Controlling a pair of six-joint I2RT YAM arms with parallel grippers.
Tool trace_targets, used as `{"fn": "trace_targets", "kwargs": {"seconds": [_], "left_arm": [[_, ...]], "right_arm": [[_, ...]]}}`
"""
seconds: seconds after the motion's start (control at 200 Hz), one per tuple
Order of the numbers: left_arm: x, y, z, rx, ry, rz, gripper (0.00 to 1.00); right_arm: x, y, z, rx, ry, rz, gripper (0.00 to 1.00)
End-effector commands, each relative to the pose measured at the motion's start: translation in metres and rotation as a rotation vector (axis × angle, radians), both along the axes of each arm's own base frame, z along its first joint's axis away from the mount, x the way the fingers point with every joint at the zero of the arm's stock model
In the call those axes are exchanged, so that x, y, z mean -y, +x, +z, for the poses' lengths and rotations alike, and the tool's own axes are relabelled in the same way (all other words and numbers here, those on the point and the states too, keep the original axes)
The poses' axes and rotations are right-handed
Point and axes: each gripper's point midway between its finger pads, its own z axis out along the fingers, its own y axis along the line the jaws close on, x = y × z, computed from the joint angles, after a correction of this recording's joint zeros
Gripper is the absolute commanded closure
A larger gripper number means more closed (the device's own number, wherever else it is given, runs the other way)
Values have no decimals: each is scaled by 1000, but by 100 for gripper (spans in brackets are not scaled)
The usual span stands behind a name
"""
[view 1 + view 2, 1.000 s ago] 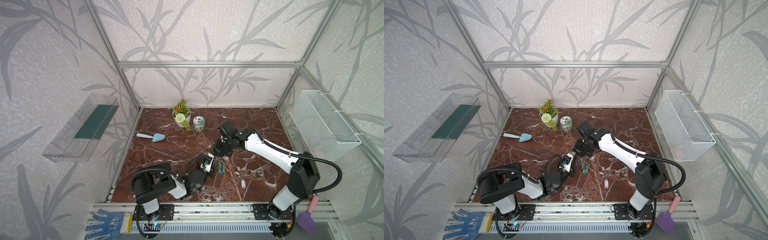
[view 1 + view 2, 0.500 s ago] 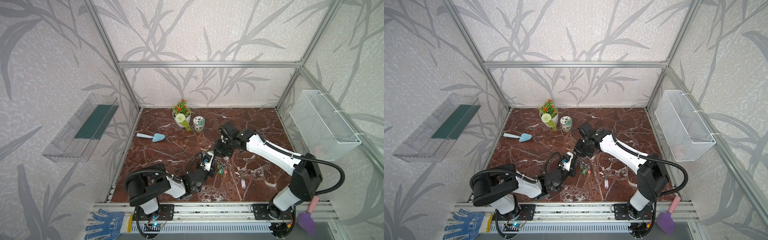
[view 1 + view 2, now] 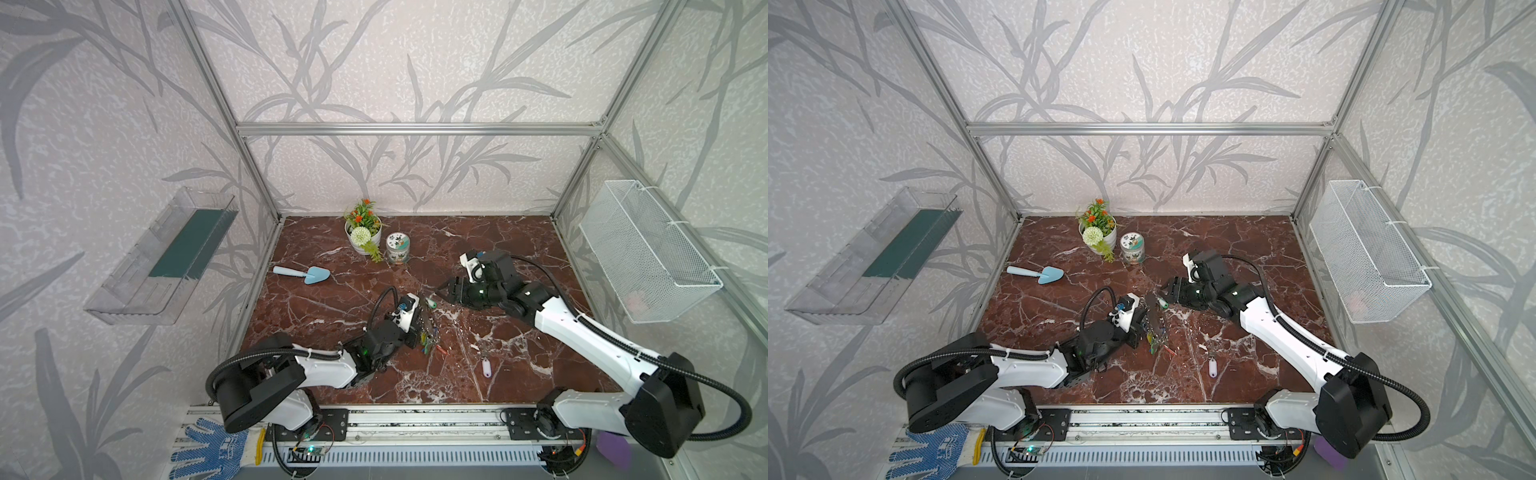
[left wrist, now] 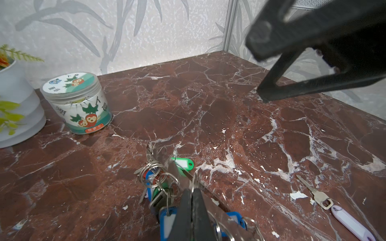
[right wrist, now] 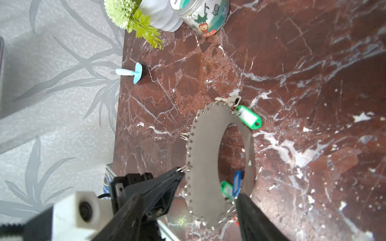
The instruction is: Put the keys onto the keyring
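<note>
Position of the small metal key with the oblong pale lilac plastic tag (image 4: pixel 317 195) decides the coming move, we judge. It lies flat on the red-brown marble worktop (image 3: pixel 519 249), apart from the large flat grey metal oval keyring plate (image 5: pixel 205 146) and frontward of the right end effector (image 3: pixel 441 291), blade and tag in one line running roughly front to back. That end effector hangs empty, jaws wide, beside the plate's upper edge. The left end effector (image 4: pixel 191 191) is clamped on the plate, holding it on edge, so only the right arm is free; neither is clearly nearer. Chinese characters we cannot surely read, plus cartoon carrots, mark the round clear plastic jar (image 4: pixel 77 104).
</note>
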Motion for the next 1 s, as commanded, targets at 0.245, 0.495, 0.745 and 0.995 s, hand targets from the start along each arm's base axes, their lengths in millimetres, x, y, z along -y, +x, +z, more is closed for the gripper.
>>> {"fn": "trace_targets", "kwargs": {"seconds": [0.245, 0.495, 0.745, 0.995], "left_arm": [[14, -1, 68, -94, -159, -159, 100], [14, 3, 102, -199, -212, -158, 100], [8, 11, 136, -305, -252, -129, 100], [11, 5, 170, -322, -328, -199, 100]], "right_arm": [[-10, 13, 30, 293, 183, 148, 37], [-13, 14, 58, 378, 282, 189, 46], [-11, 6, 83, 449, 329, 238, 54], [-14, -2, 96, 491, 354, 289, 59]]}}
